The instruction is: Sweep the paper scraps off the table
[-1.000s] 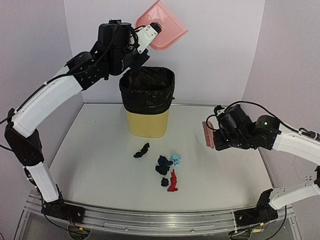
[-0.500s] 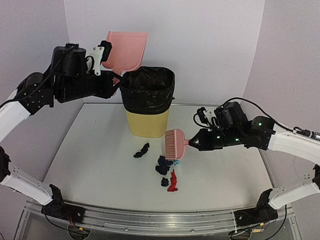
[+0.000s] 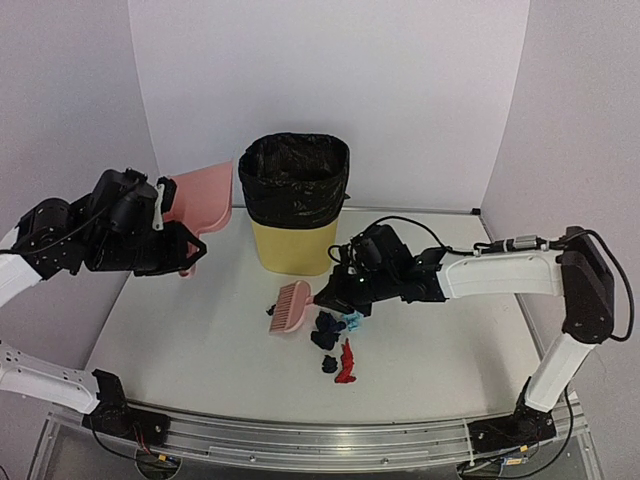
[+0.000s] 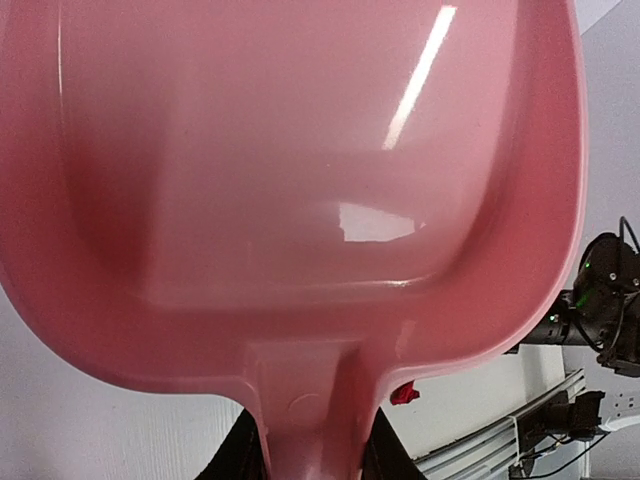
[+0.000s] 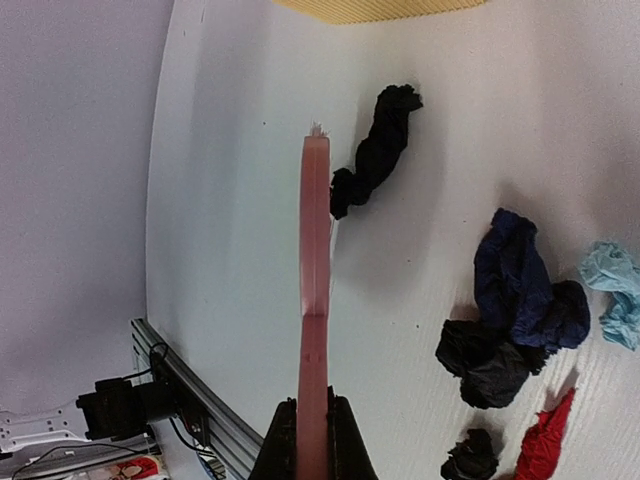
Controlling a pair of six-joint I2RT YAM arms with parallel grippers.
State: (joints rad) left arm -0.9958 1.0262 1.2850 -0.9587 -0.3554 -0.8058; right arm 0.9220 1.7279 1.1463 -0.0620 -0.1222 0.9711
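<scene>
Your left gripper point(image 3: 163, 214) clamps the dustpan point(image 3: 203, 194) by its handle, at the bin's point(image 3: 293, 235) 9 o'clock. Your right gripper point(image 3: 338, 288) grips the brush point(image 3: 292, 308), its head at 9 o'clock of the scraps point(image 3: 326, 331), which lie on the table point(image 3: 190, 345) at the bin's 6 o'clock.

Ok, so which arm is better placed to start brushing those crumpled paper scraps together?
Right. It holds the pink plastic hand brush low beside the crumpled paper scraps on the white table; the left holds the pink plastic dustpan raised, off beside the yellow bin.
</scene>
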